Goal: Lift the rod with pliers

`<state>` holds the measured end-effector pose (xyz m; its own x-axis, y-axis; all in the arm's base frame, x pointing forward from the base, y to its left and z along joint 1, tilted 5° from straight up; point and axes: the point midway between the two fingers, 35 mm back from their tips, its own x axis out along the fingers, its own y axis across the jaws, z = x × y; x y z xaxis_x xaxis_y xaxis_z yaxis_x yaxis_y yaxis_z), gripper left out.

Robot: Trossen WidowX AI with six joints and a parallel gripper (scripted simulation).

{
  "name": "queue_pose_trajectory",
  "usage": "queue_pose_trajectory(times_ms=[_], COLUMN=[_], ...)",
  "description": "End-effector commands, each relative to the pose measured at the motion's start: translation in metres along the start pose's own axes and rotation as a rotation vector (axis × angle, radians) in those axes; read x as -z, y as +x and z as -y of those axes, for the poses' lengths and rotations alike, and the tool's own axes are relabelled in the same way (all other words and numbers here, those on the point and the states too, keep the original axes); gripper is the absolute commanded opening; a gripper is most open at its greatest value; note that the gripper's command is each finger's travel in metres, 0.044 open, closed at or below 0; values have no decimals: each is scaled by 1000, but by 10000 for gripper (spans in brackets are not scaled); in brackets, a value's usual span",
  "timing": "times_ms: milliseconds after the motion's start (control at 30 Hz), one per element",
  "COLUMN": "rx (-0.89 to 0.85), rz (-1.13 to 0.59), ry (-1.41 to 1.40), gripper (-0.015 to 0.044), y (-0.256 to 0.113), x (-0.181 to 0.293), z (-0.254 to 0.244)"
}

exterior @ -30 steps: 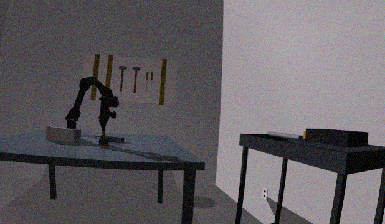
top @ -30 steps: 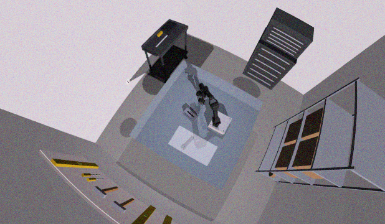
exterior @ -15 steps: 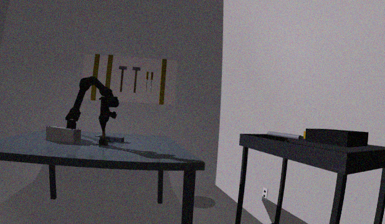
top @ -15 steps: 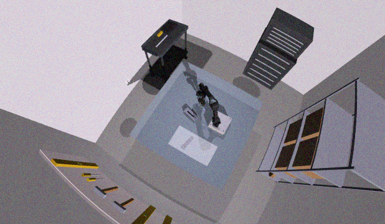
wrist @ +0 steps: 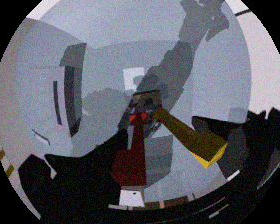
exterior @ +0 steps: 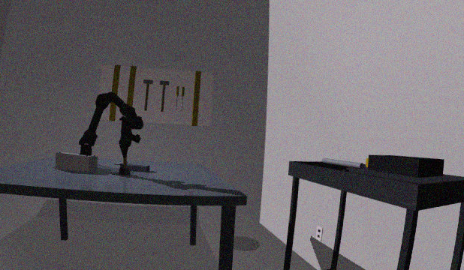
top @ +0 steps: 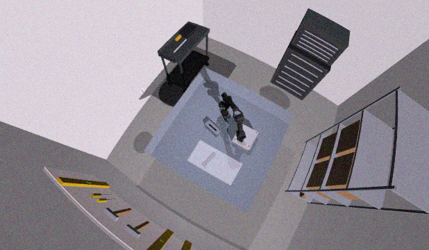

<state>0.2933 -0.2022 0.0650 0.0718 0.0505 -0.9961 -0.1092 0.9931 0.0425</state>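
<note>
Black parallel-jaw claw [top: 224, 114] [exterior: 125, 145] [wrist: 160, 125]: wide open, astride handles, nothing gripped
Red-and-yellow locking pliers [exterior: 125, 160] [wrist: 191, 134]: upright in dark holster [exterior: 124, 171]
Squeeze: centre first, close evenly
Grey channel block [top: 207, 123] [exterior: 142, 168] [wrist: 66, 95]: wrist view, 10 o'clock; rod indistinct

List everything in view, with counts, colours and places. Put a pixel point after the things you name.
Table [top: 180, 135] [exterior: 179, 195]: one, blue-grey, under the arm
Pliers [wrist: 183, 134]: one, red and yellow handles, upright between the fingers
Slotted block [top: 205, 120] [wrist: 51, 100]: one, grey, on table
Sheet [top: 198, 153]: one, white, on table
Base block [top: 247, 144] [exterior: 76, 162]: one, whitish, under arm
Cart [top: 162, 53] [exterior: 390, 192]: one, black, beside table
Cabinet [top: 325, 26]: one, dark, by wall
Shelf [top: 395, 139]: one, black-framed, by wall
Hammers [top: 125, 211] [exterior: 146, 97]: two, brown-handled, on wall board
Screwdrivers [top: 96, 195] [exterior: 177, 91]: two, yellow, same board
Rod: cannot tell
Arm [top: 238, 116] [exterior: 93, 121]: one, black, on base block
Gripper [top: 224, 114] [exterior: 125, 155] [wrist: 160, 125]: one, black, open
</note>
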Motion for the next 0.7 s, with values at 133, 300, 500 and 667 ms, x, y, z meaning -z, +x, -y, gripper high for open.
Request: queue_pose_trajectory(times_ms=[133, 300, 500, 667], rx=[0, 0, 0, 0], rz=[3, 3, 3, 3], ry=[3, 3, 3, 3], gripper=[373, 367, 359, 352], y=[0, 0, 0, 0], x=[-1, -1, -1, -1], z=[0, 0, 0, 0])
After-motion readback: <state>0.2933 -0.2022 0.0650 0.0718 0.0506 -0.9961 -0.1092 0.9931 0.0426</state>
